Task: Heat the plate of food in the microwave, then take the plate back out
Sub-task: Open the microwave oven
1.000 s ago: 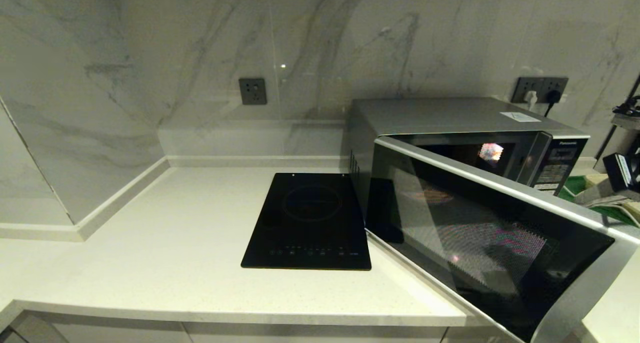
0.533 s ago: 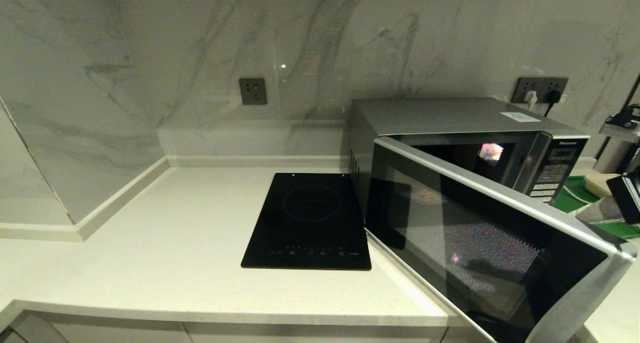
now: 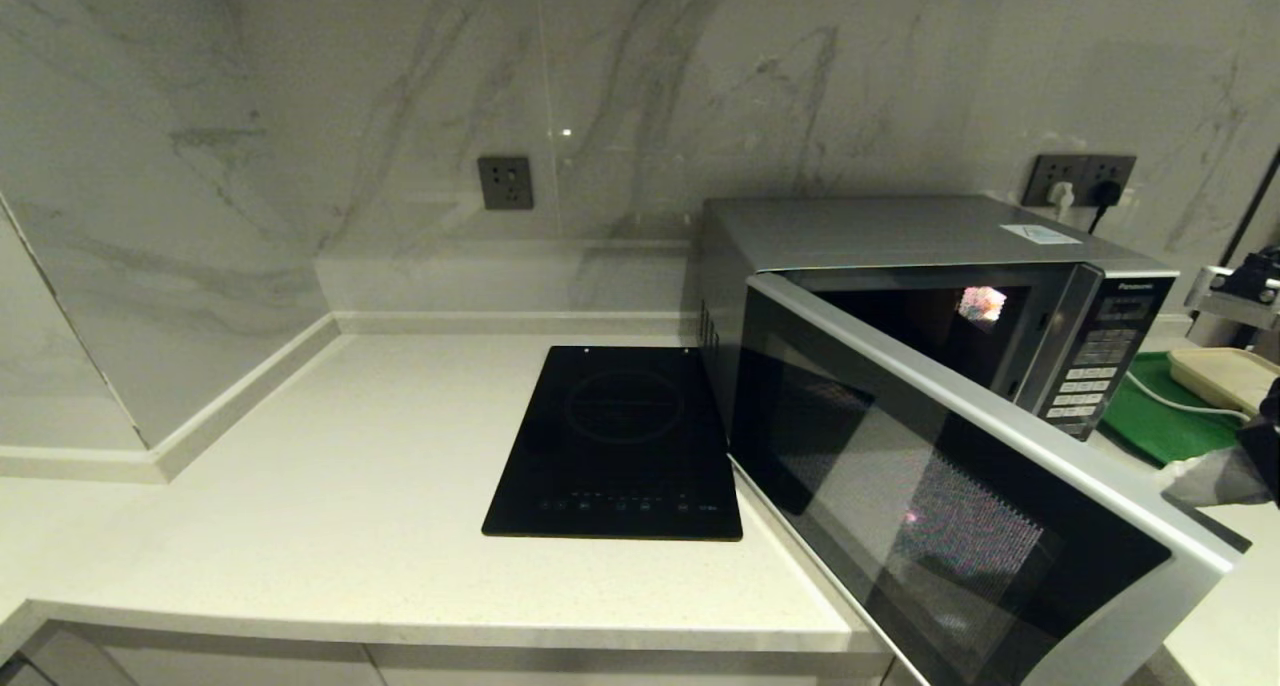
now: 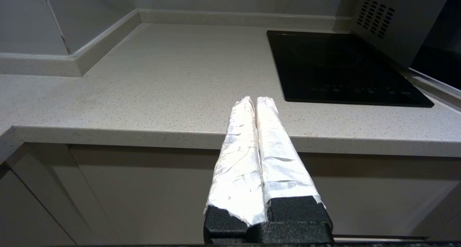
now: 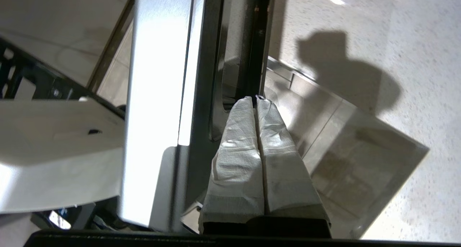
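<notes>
Microwave door is standing wide; right gripper, fingers pressed together at its free edge, should be swinging it gently, while left gripper, fingers together, is idling near the counter edge.

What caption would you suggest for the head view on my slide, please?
Microwave with its door swung open beside a black cooktop on the pale counter.

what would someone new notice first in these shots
The silver microwave on the right of the counter, its dark glass door swung wide open toward the camera. The right gripper, shut, sits at the door's edge. Left of the microwave lies a flat black induction cooktop.
</notes>
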Robot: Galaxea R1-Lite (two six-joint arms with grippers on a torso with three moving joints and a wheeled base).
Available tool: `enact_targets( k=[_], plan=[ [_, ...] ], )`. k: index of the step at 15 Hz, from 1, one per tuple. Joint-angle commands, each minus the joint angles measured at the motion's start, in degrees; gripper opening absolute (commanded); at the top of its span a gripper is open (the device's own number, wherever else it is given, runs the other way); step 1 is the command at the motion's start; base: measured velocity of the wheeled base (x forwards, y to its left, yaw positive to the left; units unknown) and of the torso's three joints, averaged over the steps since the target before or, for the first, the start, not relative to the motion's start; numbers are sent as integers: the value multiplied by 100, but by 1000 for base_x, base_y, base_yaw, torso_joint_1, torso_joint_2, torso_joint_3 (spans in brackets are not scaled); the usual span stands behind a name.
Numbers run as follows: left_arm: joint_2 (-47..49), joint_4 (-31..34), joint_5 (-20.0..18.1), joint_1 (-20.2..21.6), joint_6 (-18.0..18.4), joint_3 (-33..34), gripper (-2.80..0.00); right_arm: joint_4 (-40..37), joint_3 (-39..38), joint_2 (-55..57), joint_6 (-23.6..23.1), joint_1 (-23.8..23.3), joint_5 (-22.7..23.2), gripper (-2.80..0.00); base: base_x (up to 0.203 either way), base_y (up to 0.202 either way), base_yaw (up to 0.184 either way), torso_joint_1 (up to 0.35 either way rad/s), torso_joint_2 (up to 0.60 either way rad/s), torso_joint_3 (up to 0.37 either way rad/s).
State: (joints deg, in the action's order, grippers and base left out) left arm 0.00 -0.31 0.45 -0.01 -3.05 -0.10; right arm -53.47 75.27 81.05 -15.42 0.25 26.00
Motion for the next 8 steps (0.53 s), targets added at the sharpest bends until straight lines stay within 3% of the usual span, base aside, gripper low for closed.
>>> enact_targets(
  k=[1, 5, 8],
  plan=[
    [0, -1, 2, 1, -3, 1, -280, -116, -39, -123, -176, 150, 120, -280, 0, 0, 0, 0, 0, 0],
    [0, -4, -1, 1, -3, 1, -280, -331, -39, -224, -251, 451, 161, -280, 0, 0, 0, 0, 0, 0],
    [0, -4, 3, 1, -3, 1, -280, -324, -5, -248, -413, 519, 683, -280, 0, 0, 0, 0, 0, 0]
  ],
)
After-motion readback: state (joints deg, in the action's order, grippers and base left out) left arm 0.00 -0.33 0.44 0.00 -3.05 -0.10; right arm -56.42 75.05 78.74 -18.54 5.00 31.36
